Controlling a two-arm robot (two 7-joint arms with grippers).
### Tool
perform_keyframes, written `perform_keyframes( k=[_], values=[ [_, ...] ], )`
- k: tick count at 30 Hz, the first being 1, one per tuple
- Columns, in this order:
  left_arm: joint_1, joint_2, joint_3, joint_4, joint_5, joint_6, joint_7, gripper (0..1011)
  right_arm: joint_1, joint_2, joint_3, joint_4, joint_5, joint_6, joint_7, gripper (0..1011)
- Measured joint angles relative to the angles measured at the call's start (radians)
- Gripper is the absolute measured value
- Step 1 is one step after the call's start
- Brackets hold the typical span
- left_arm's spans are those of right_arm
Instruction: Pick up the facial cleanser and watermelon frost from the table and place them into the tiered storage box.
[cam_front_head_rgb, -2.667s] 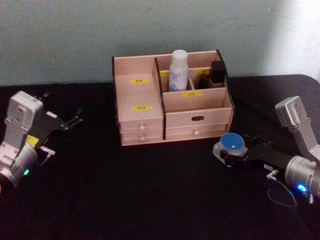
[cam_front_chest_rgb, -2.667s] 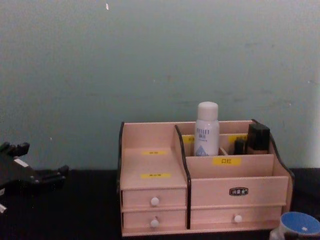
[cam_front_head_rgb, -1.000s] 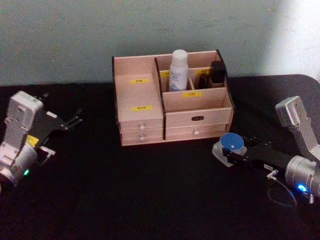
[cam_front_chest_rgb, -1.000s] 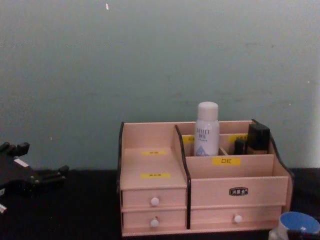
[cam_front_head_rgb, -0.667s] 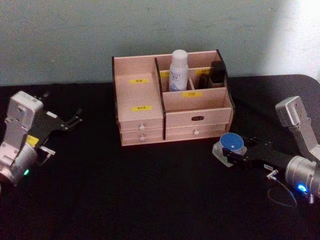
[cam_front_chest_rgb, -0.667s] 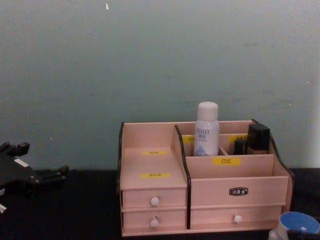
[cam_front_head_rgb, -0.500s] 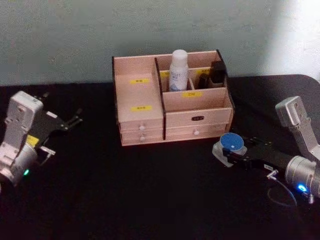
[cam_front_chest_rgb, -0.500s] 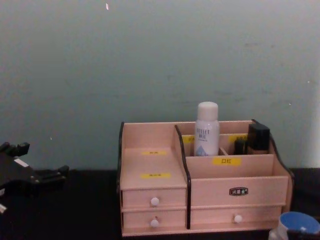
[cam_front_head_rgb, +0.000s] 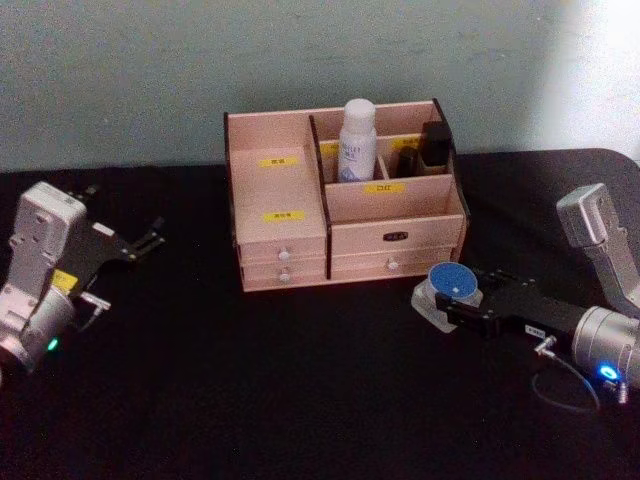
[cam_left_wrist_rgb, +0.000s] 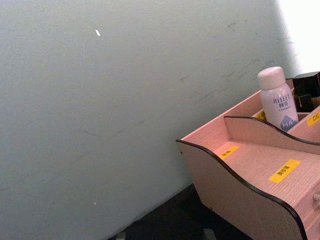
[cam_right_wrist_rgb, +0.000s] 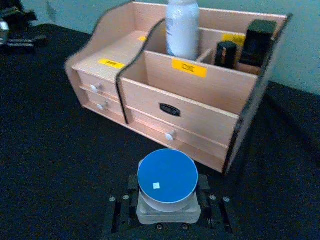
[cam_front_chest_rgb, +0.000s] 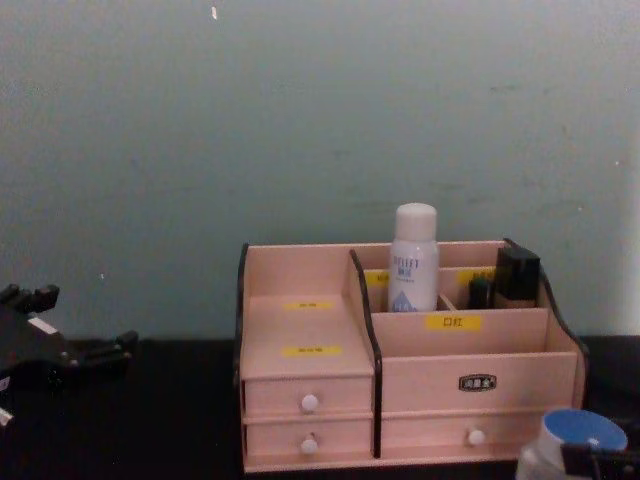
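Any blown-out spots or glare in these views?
Head view: the pale green wall blows out to white at upper right. Left wrist view: same white patch behind the white plastic bottle. Right wrist view: even light, no glare on the blue-lidded round jar in the right gripper.

We see a plain matte grey-green wall (cam_front_chest_rgb: 300, 120) behind the work area, a small white fleck (cam_front_chest_rgb: 213, 13) high on it, faint scuffs (cam_left_wrist_rgb: 186, 78) across its surface, we note a brighter patch of light (cam_front_head_rgb: 592, 70) at its right end, its base meeting the wide black table (cam_front_head_rgb: 300, 400).
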Motion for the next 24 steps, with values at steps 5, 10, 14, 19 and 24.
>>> perform_keyframes(
  k=[5,10,14,19,24],
  values=[
    [0.000,0.000,0.000,0.000,0.000,0.000,0.000,1001,0.012,0.012,-0.013,-0.017,0.015,-0.003,0.021,699],
    [0.000,0.000,0.000,0.000,0.000,0.000,0.000,1001,0.042,0.017,-0.040,-0.033,0.024,-0.013,0.043,699],
    [0.000,0.000,0.000,0.000,0.000,0.000,0.000,1001,0.072,0.015,-0.066,-0.034,0.028,-0.012,0.058,699],
    [0.000,0.000,0.000,0.000,0.000,0.000,0.000,1001,0.124,0.001,-0.100,-0.031,0.033,-0.005,0.075,699],
    [0.000,0.000,0.000,0.000,0.000,0.000,0.000,1001,0.170,-0.012,-0.131,-0.016,0.034,-0.010,0.091,699]
  ],
)
